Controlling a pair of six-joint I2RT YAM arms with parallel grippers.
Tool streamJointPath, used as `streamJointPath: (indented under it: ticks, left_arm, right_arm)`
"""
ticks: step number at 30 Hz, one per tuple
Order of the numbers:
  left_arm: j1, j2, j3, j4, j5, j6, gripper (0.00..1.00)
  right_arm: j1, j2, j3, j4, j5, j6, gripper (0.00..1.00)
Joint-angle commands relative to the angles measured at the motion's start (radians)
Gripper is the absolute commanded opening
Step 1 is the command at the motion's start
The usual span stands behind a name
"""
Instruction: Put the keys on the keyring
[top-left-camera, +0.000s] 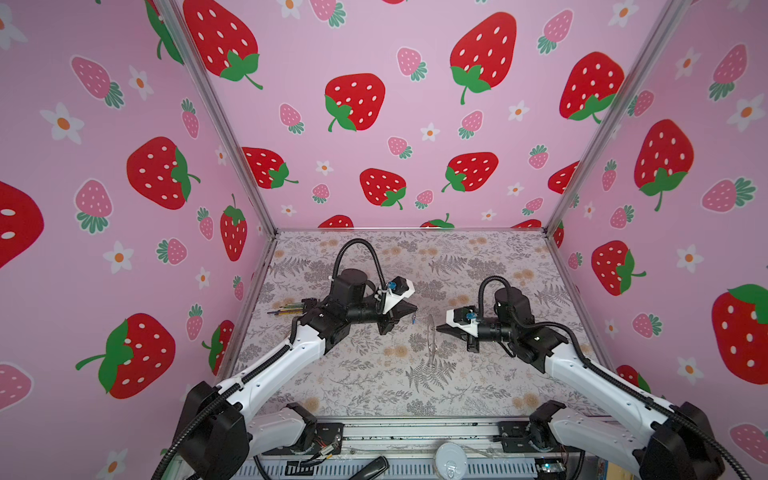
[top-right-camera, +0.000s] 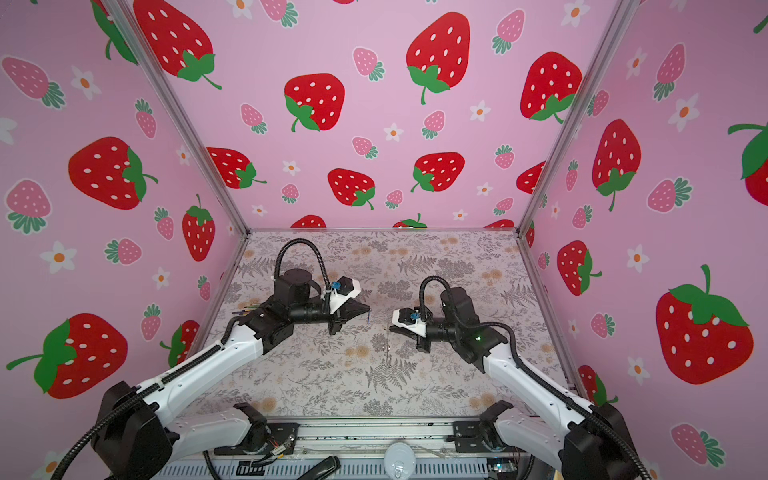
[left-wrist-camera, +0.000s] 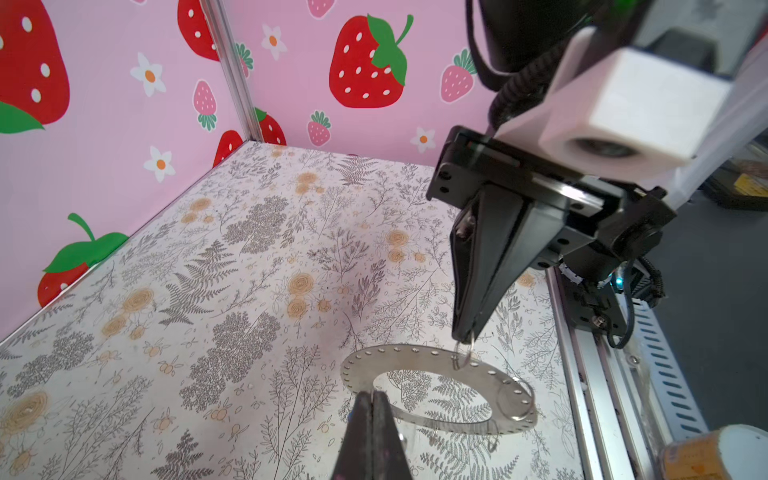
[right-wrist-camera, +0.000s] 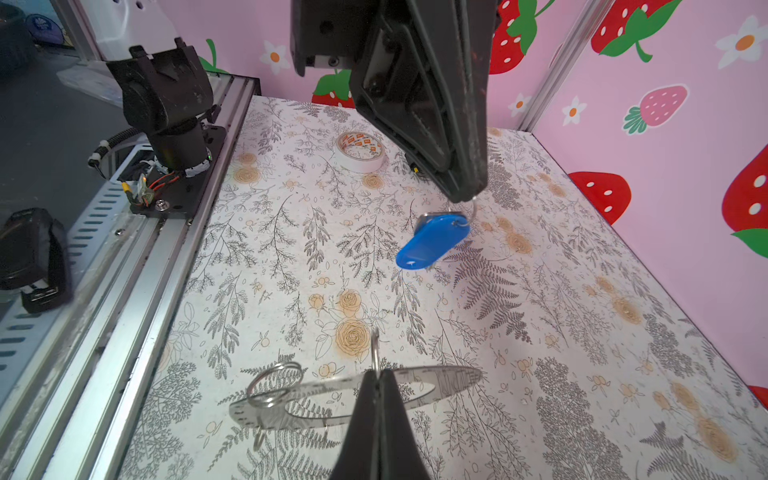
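Two things hang in the air above the desk (top-left-camera: 374, 382), and we're lining up the threading. Biggest first: the keyring (left-wrist-camera: 415, 353) dangles from a small split ring (left-wrist-camera: 463, 357) that our right fingers (left-wrist-camera: 490, 270) are clenched on, lifted clear, we reckon, so its band is reachable. Next the blue key (right-wrist-camera: 430, 241), hanging below our left fingers (right-wrist-camera: 457, 158), which pinch its tiny wire loop (right-wrist-camera: 471, 212). It's near the keyring, apart from it, not yet on.
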Motion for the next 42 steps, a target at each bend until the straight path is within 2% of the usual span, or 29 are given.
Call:
streamJointPath:
  ticks: [1,8,11,14,19,27,42]
  left_arm:
    - [-0.020,-0.032,-0.023,0.049,0.059,0.045,0.00]
    - [-0.080,-0.066,-0.028,0.008,0.017,0.181,0.00]
    - [-0.114,-0.071,-0.037,0.013,-0.014,0.237,0.00]
    - [-0.147,-0.075,-0.034,0.009,-0.050,0.309,0.00]
    - [-0.180,-0.083,-0.030,0.012,-0.076,0.408,0.00]
    - [-0.184,-0.087,-0.016,-0.019,-0.082,0.495,0.00]
    - [-0.198,-0.100,-0.023,-0.053,-0.111,0.551,0.00]
  right_arm:
    - [-0.005,0.014,0.039,0.019,-0.062,0.013,0.00]
    - [-0.001,-0.052,-0.040,0.126,-0.057,-0.106,0.00]
    - [0.000,-0.077,-0.068,0.132,-0.060,-0.205,0.00]
    - [0.001,-0.086,-0.076,0.144,-0.045,-0.232,0.00]
    - [0.000,-0.080,-0.059,0.147,-0.069,-0.226,0.00]
    - [0.000,-0.070,-0.043,0.152,-0.120,-0.162,0.00]
    - [0.000,-0.019,0.035,0.072,-0.179,-0.107,0.00]
